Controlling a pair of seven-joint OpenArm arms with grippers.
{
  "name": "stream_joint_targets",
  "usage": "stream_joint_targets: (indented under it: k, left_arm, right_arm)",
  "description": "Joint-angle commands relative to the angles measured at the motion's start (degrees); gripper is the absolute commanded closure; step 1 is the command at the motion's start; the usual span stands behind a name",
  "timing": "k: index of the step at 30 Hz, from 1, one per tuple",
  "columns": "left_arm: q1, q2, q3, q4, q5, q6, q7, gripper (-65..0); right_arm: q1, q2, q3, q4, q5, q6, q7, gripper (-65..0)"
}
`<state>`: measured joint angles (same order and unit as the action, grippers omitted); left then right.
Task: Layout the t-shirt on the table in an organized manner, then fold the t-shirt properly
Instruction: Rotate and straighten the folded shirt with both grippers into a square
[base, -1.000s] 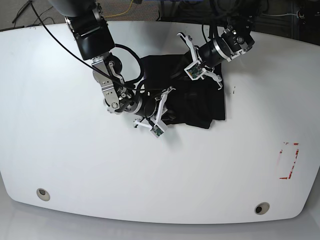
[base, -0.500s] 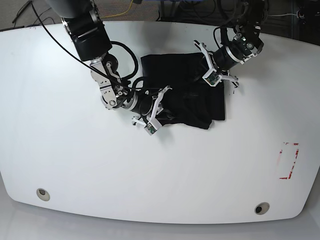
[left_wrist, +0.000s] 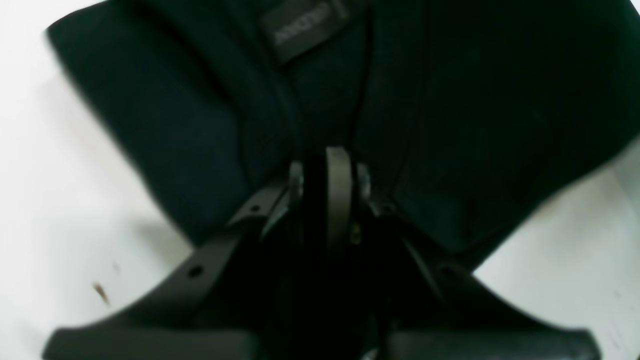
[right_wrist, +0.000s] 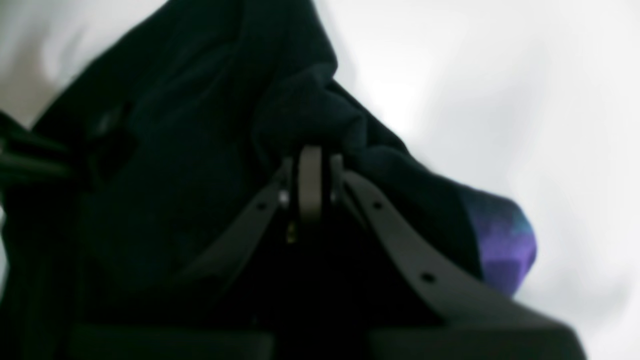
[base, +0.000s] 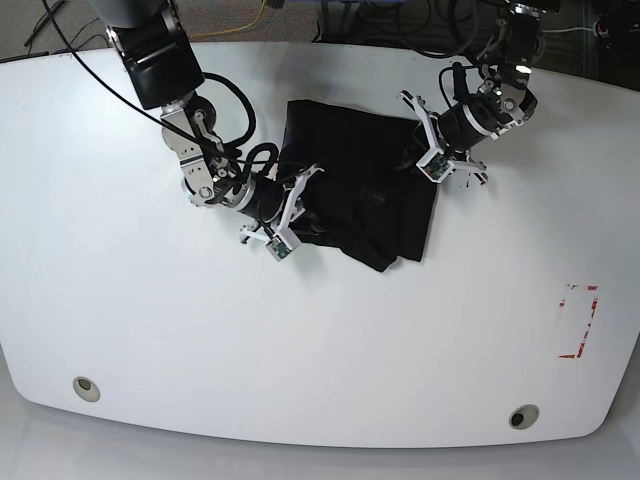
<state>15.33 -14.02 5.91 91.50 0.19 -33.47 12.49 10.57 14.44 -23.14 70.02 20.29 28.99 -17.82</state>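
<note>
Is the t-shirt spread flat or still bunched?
Bunched: the t-shirt is a crumpled heap with overlapping folds, pinched by the left gripper and right gripper.

The t-shirt (base: 360, 185) lies bunched on the counter (base: 150, 330), toward its far middle, between the right gripper (base: 300, 212) and the left gripper (base: 422, 152), one at each side edge.

The t-shirt (base: 360, 190) is soft matt black cloth; the table (base: 300, 350) is smooth glossy white.
</note>
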Motion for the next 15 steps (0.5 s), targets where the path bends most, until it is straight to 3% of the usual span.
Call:
stream_joint_targets:
  k: [1, 10, 15]
  left_arm:
    - [-1.1, -1.7, -0.4, -0.4, -0.1, 0.4, -0.3, -3.2]
    - [-6.5, -1.8, -0.4, -2.5, -0.2, 0.4, -0.5, -3.2]
    - [-8.8, -1.8, -0.4, -1.8, -0.2, 0.4, -0.7, -3.2]
  right_arm:
    - [-1.6, 2.5, 0.2, 3.0, -2.7, -3.4, -3.4, -1.8]
    - [-7.5, 6.4, 0.4, 14.1, -2.1, -8.6, -3.6, -1.8]
    - [-10.5, 6.7, 3.9, 23.1, -2.1, -10.3, -5.2, -1.8]
